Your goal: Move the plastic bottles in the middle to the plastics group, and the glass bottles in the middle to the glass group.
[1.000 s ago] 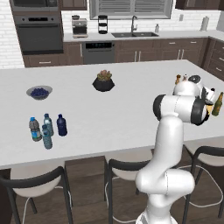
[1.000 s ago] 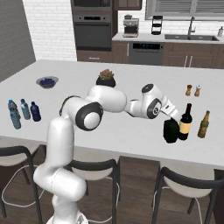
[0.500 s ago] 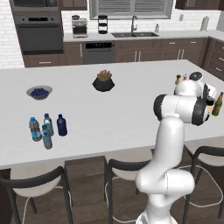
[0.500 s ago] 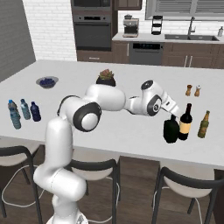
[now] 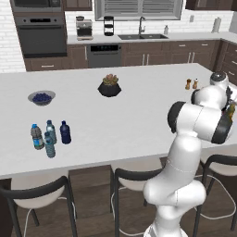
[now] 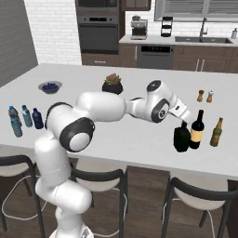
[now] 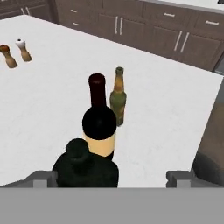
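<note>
In the left base view, a white kitchen island [image 5: 115, 111] runs across the picture. Near its left front edge four small bottles stand close together: three clear water bottles with blue caps [image 5: 44, 139] and one navy bottle [image 5: 65, 132] just beside them. Judging from this, both plastic bottles from the middle now stand with the plastics group, so that half of the task looks done. A bowl of berries [image 5: 41, 97] and a potted plant [image 5: 109, 86] sit further back, and the arm's white bulk hides most of the island's right end, where two shakers [image 5: 191, 84] show. In the right base view, the arm reaches right across the island, and its gripper [image 6: 181, 116] sits just above the neck of the squat black bottle [image 6: 181, 138]. That bottle stands upright on the island, touching or nearly touching the wine bottle [image 6: 197, 130], with the olive bottle [image 6: 216, 132] near on the far side. The black bottle therefore seems delivered to the glass group. In the hand view, the camera looks down past the black bottle's cap at the wine bottle and the olive bottle behind it. The two fingertips [image 7: 43, 178] stand far apart at either side, clear of the bottle, so the pincer is open and holding nothing. Nothing appears left in the middle to sort.
</note>
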Motion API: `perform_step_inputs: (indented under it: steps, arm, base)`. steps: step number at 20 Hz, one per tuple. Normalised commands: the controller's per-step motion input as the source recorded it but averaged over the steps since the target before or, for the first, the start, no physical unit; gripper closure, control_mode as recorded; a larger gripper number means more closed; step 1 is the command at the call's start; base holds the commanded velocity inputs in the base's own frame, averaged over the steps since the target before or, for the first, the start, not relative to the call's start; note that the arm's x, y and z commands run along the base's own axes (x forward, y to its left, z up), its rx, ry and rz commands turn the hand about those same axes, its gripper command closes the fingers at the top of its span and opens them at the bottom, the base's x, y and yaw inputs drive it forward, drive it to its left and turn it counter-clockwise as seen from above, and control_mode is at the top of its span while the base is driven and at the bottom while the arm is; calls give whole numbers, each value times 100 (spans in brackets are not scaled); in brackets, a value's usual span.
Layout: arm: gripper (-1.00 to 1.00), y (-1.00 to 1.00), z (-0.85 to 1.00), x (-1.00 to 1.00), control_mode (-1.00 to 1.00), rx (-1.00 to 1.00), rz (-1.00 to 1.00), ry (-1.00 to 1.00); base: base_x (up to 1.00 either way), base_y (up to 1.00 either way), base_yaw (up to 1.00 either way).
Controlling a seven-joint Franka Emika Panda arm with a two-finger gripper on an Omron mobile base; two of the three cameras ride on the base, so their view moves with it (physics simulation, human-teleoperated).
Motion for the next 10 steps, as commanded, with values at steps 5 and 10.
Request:
perform_step_inputs:
  steps: [5,10]
  arm:
    - [-100,35,0,-67,-100,0,20,0]
    - [-100,45,0,-62,-100,0,19,0]
  base:
    - [0,0,0]
    - [0,0,0]
